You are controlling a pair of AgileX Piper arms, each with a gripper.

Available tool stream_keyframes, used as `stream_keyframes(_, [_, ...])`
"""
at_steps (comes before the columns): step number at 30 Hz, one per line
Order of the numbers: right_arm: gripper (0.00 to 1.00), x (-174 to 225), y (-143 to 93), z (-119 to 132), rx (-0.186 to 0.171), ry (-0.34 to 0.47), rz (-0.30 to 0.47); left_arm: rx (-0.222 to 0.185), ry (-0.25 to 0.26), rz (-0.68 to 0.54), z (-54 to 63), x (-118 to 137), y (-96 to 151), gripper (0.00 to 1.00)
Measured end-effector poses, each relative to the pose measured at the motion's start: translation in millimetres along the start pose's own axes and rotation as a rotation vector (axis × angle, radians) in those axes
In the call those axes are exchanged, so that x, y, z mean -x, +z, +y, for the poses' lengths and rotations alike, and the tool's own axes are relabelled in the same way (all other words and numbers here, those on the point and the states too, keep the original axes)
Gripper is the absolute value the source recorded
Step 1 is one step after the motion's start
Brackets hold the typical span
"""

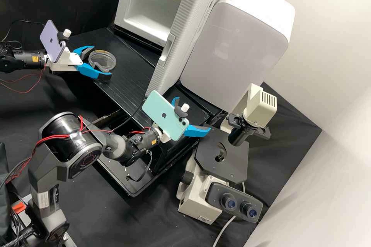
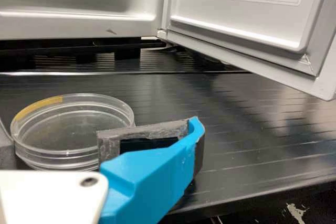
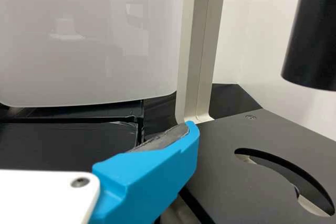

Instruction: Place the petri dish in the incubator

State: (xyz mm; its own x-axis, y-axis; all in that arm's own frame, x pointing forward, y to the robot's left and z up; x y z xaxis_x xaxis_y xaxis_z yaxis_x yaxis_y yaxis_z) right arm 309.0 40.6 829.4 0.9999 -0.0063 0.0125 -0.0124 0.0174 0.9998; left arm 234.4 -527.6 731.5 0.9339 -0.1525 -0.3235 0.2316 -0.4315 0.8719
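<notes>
A clear petri dish point(image 1: 105, 59) with its lid on lies on the black ribbed platform point(image 1: 131, 81) in front of the white incubator point(image 1: 148, 5), whose door point(image 1: 185, 27) stands swung open. My left gripper point(image 1: 97, 62) is open at platform level, one blue finger on each side of the dish's near edge. In the left wrist view the dish point(image 2: 68, 128) lies just beside one of my fingers point(image 2: 157, 166), with the incubator's open front point(image 2: 79, 3) behind it. My right gripper point(image 1: 193, 117) is open and holds nothing, low over the edge of the microscope stage point(image 3: 252, 150).
A second white cabinet point(image 1: 239, 42) stands right of the open door. A microscope point(image 1: 228, 170) fills the bench's front right, its dark condenser point(image 3: 315, 30) hanging above the stage. Red cables trail by the arm bases on the left.
</notes>
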Motion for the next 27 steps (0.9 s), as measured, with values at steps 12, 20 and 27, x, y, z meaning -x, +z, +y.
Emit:
stream_keyframes(12, [1.0, 0.0, 0.0, 0.0, 0.0, 0.0, 0.0, -0.005, 0.004, 0.011, 1.5, -0.7, -4.1, 1.0])
stream_keyframes(20, [1.0, 0.0, 0.0, 0.0, 0.0, 0.0, 0.0, -0.01, 0.001, 0.02, 1.2, -3.5, -7.2, 1.0])
stream_keyframes(27, [1.0, 0.0, 0.0, 0.0, 0.0, 0.0, 0.0, -0.021, -0.001, 0.019, 0.0, -5.5, -7.2, 1.0])
